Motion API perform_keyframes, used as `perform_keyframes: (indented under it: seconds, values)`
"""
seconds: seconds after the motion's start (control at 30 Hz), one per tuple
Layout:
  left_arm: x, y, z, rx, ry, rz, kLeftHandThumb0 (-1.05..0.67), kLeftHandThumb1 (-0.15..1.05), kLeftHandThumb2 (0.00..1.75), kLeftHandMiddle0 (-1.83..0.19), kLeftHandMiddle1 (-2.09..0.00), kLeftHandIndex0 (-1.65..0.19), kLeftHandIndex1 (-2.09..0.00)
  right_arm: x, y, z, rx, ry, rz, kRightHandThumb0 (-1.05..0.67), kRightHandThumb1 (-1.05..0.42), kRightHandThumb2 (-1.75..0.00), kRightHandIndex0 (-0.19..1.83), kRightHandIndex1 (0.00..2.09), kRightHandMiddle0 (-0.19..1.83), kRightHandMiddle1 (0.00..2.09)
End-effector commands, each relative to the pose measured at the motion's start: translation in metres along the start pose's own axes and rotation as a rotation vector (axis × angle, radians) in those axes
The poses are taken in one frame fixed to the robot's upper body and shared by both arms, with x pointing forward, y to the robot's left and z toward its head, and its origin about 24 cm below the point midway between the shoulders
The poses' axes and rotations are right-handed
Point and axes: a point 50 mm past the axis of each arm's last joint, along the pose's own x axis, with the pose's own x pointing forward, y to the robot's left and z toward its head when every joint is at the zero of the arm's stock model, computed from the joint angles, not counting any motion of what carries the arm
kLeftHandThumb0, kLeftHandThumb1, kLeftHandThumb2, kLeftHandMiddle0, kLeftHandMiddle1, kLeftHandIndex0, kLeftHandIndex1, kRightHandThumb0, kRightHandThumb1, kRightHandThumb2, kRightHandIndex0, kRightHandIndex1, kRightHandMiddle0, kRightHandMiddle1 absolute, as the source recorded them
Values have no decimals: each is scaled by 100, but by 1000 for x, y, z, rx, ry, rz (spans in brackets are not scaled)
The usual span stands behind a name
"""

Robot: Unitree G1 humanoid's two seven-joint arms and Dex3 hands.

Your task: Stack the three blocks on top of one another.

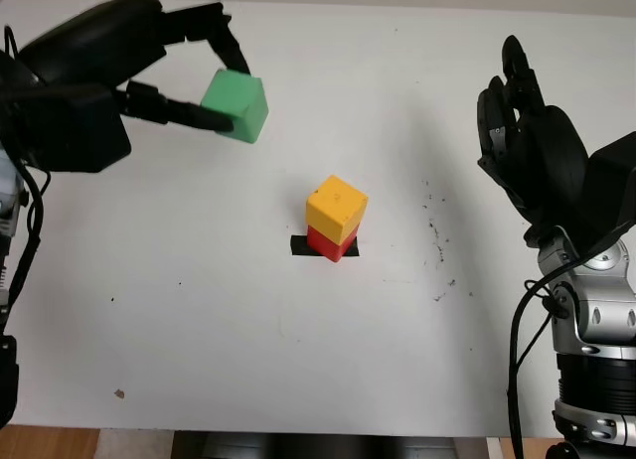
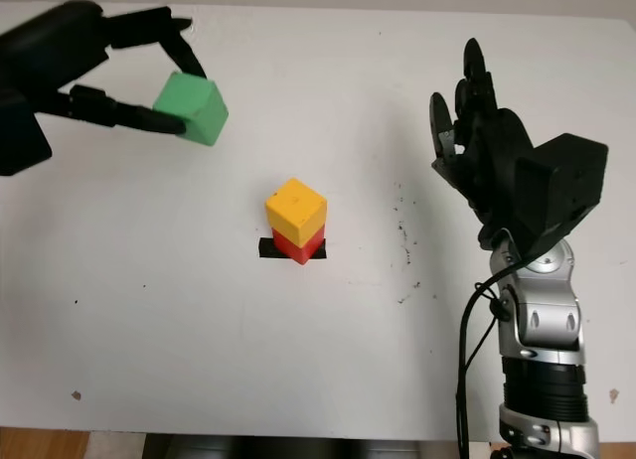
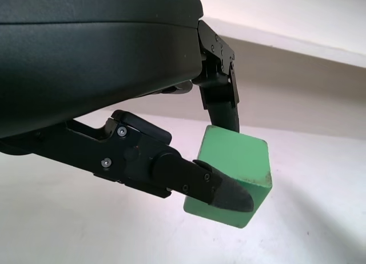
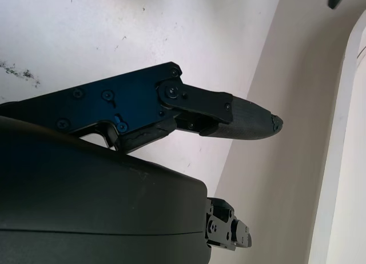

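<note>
Left robot hand [image 1: 204, 76] clamps green block [image 1: 237, 105] aloft, well apart from yellow-on-red stack [image 1: 335, 219].

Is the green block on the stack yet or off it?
Off: the left hand holds the green block in the air, apart from the yellow block.

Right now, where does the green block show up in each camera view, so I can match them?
Left eye view: green block, upper left, gripped by the left hand, above the table.
Right eye view: it sits at upper left again.
Left wrist view: lower centre-right, pinched between black fingers.
Right wrist view: not in it.
Shared landmark: the yellow block stacked on the red block, mid-table.
</note>
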Motion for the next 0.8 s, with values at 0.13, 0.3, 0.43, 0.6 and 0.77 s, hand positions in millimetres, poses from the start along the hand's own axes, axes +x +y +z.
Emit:
perform_keyframes:
  seconds: [0.13,0.3,0.43,0.6,0.77]
  values:
    - [24,13,16,-52,-121,-23,-54,101,5,-24,-6,-59,-105,0,2,1,-22,-18,15,-63,-105,-66,-19,1,-17,4]
    - [39,4,30,-110,-249,-70,-54,103,6,-21,-5,-52,-114,-1,3,0,-31,-13,29,-61,-105,-67,-19,1,-17,4]
    - [44,-7,39,-164,-295,-95,-56,103,5,-20,-5,-50,-121,-2,6,0,-49,-3,35,-61,-105,-67,-19,1,-17,4]
    - [46,-20,47,-182,-322,-143,-57,105,7,-17,-4,-49,-123,-3,7,0,-56,6,39,-60,-105,-67,-19,2,-18,4]
    - [46,-29,53,-230,-310,-205,-52,104,7,-13,-4,-45,-125,-3,8,-2,-48,4,36,-59,-105,-68,-19,3,-17,5]
